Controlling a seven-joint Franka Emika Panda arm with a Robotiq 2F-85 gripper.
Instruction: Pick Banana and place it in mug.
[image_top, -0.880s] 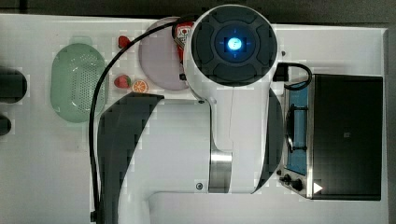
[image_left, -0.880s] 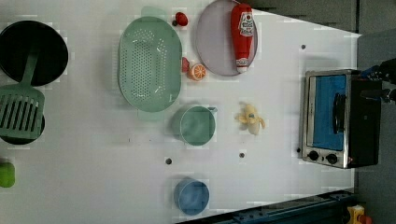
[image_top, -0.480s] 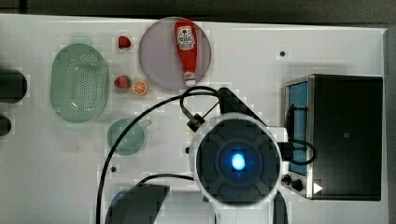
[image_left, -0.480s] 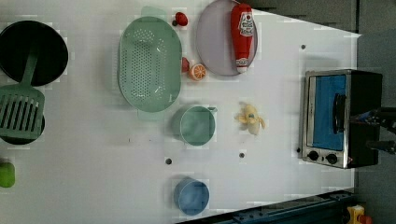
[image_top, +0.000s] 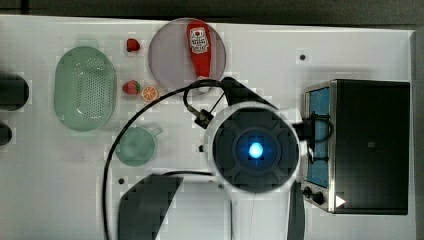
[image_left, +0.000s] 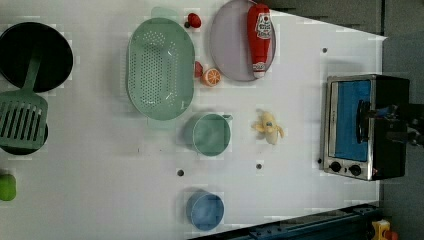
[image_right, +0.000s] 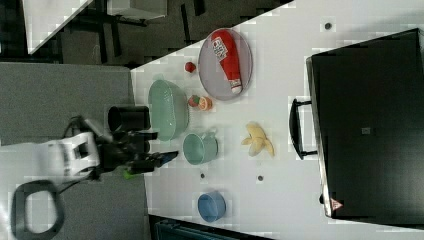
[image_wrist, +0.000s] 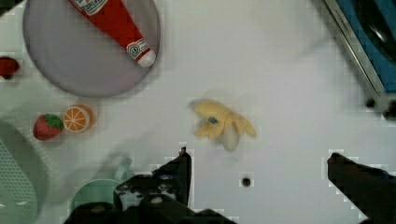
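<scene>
Seen from the top view: white arm (image_top: 255, 150) reared above the bench (image_top: 280, 65), its round wrist cap with blue light facing straight up at the camera, black cable looping round toward the sage-green mug (image_top: 136, 146). In the right view, stretched level from the right view's left, gripper (image_right: 150, 147) held high over the middle of the bench. Pointed straight down in the wrist view, gripper (image_wrist: 257, 161) spread fully wide, two dark fingers (image_wrist: 180, 170) well apart, nothing between them, bare bench beneath.

Toy banana (image_left: 268, 127) lying flat on the bench, peel ends splayed, between the mug (image_left: 211, 134) and the toaster oven (image_left: 364, 126), touching neither; near mid-bench, closer to the oven's end. In the wrist view, banana (image_wrist: 222, 123) just ahead of the open fingers, apart from them. Mug upright, empty, handle toward the banana.

Beyond the mug, green perforated colander (image_left: 160, 67); beside it an orange slice (image_left: 211, 77) and a strawberry (image_wrist: 46, 127). Ketchup bottle (image_left: 260, 37) lying on the purple plate (image_left: 231, 50) at the far edge. Blue cup (image_left: 206, 211) near the opposite edge.
</scene>
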